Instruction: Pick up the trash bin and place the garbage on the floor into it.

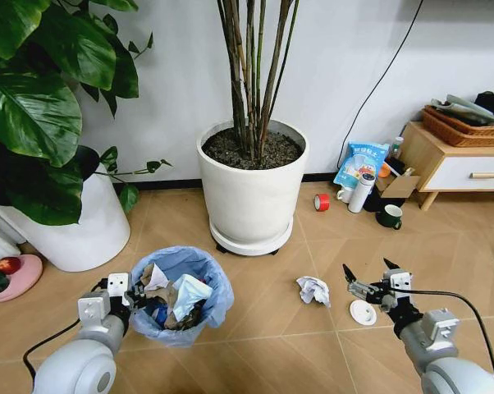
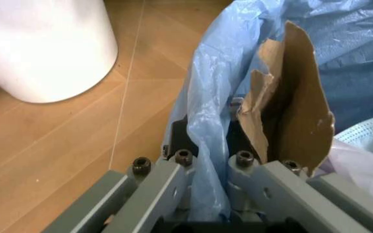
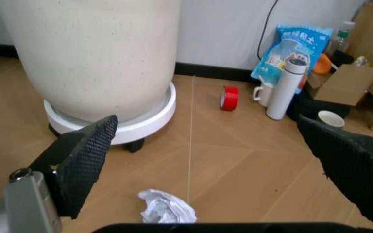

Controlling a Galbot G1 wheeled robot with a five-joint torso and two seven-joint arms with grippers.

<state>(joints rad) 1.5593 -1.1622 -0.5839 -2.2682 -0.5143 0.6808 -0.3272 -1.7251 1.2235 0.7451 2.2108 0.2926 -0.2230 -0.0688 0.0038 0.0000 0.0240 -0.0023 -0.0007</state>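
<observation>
My left gripper (image 2: 206, 194) pinches the near rim of the trash bin (image 1: 181, 294), blue liner bunched between its jaws; white plant pot (image 2: 44, 46) well off to one side, bare floor between. Bin holds brown paper (image 2: 293, 97), white and dark scraps. My right gripper (image 1: 368, 277) hangs spread wide over open floor, a crumpled white paper (image 3: 167, 208) just ahead, round white lid (image 1: 363, 312) beside it. Beyond it, the big pot (image 3: 95, 53) on its wheeled tray.

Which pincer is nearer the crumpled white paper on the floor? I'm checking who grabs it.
Right. The right pincer hangs open just beside the crumpled white paper; the left pincer is farther off, clamped on the trash bin rim.
</observation>
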